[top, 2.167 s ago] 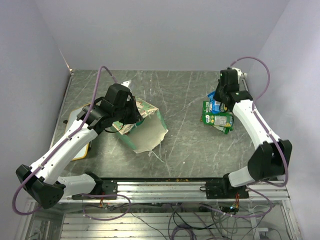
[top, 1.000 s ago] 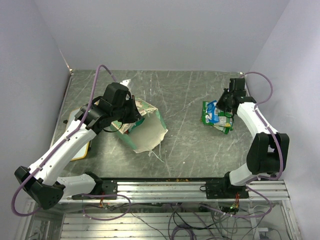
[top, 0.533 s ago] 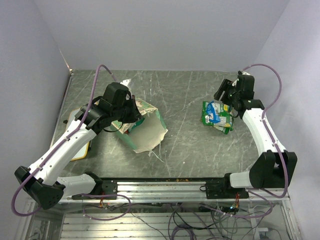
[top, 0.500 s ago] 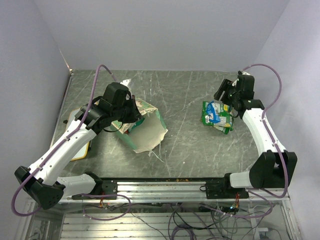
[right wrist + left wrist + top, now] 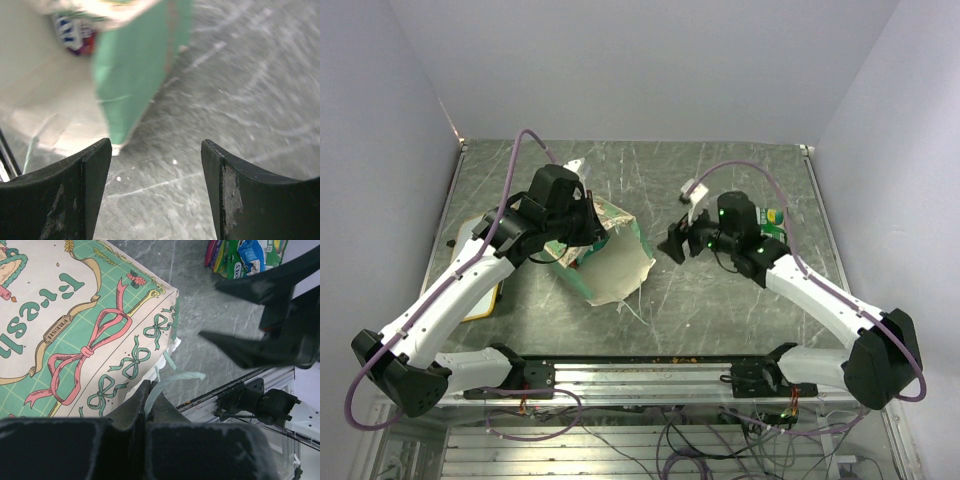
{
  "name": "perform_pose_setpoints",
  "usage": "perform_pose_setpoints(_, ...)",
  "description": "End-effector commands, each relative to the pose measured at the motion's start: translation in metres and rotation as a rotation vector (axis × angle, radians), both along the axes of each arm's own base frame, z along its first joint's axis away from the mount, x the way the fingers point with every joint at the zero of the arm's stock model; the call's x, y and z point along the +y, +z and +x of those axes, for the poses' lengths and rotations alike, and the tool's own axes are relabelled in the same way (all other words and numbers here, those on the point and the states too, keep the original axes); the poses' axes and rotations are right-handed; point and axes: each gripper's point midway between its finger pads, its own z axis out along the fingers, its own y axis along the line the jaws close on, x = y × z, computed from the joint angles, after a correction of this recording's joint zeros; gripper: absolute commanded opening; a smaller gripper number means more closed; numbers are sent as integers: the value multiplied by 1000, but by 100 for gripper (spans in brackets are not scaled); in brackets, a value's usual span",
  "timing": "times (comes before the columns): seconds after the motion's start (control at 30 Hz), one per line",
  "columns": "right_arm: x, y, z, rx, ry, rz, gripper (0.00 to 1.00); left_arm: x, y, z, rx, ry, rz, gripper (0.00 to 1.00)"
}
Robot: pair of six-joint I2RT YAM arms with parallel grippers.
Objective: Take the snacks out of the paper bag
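Observation:
The green paper bag (image 5: pixel 616 262) lies on its side left of centre, its cream mouth facing the table's near right. My left gripper (image 5: pixel 582 232) is shut on a pale green strip of the bag's edge (image 5: pixel 170 380); its jaws (image 5: pixel 150 391) are pressed together. My right gripper (image 5: pixel 676 245) hangs open and empty just right of the bag's mouth. In the right wrist view, the bag's green side (image 5: pixel 135 70) is ahead, and a blurred blue-and-red snack (image 5: pixel 75 30) shows inside. A pile of green snacks (image 5: pixel 773 220) lies at the right, partly behind my right arm.
A yellow-framed whiteboard (image 5: pixel 485 300) lies at the left edge under my left arm. The metal rail (image 5: pixel 660 375) runs along the near edge. Purple-grey walls close in the table on three sides.
My right gripper swung left from the snack pile across the table to the bag's mouth, opening. The left arm and the bag have stayed put.

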Motion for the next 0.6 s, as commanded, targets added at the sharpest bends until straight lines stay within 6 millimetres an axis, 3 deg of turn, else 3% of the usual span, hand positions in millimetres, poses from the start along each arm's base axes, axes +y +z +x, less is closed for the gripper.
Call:
perform_pose_setpoints(0.0, 43, 10, -41, -268, 360, -12, 72, -5, 6, -6, -14, -34, -55, 7)
perform_pose_setpoints(0.1, 58, 2, -66, -374, 516, -44, 73, -3, 2, -17, 20, -58, -57, 7)
perform_pose_setpoints(0.2, 69, -3, -77, -413, 583, -65, 73, -1, 4, -28, 27, -83, -62, 7)
perform_pose_setpoints(0.4, 89, 5, -106, -534, 715, -52, 73, 0, 18, -40, 2, -110, -109, 7)
perform_pose_setpoints(0.57, 97, 10, -131, -763, 780, -56, 72, 1, 24, -44, -34, -160, -95, 7)
